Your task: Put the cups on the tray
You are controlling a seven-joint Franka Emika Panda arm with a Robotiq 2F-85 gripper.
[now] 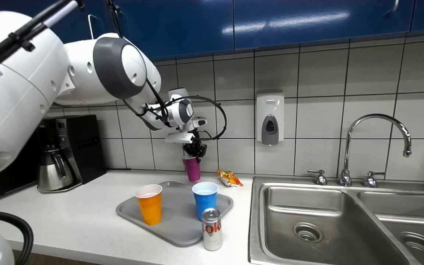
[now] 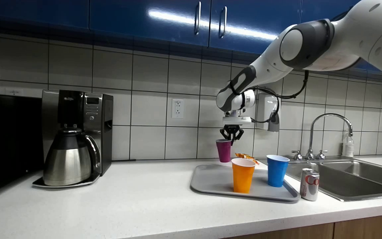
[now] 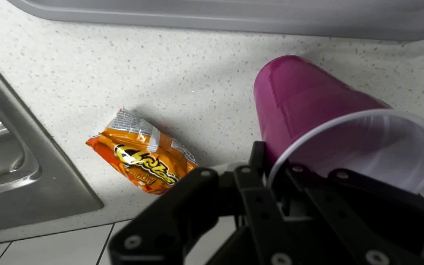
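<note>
We see the pincer (image 2: 232,140) clenched on the rim of the purple cup (image 2: 223,151), between the back edge of the tray (image 2: 211,181) and that of the counter (image 2: 138,199). On the tray stand the orange cup (image 2: 243,176), near its front edge, and the blue cup (image 2: 276,171).

Silver can (image 1: 212,231), snack bag (image 3: 144,158), sink (image 1: 372,217)

Both exterior views face the tiled wall (image 1: 237,154) from in front of the surface (image 1: 76,217), slightly above it, sharing tray (image 1: 175,208) and sink (image 1: 304,198). Wrist view looks down past the fingers (image 3: 258,154), very close to purple cup (image 3: 300,99).
</note>
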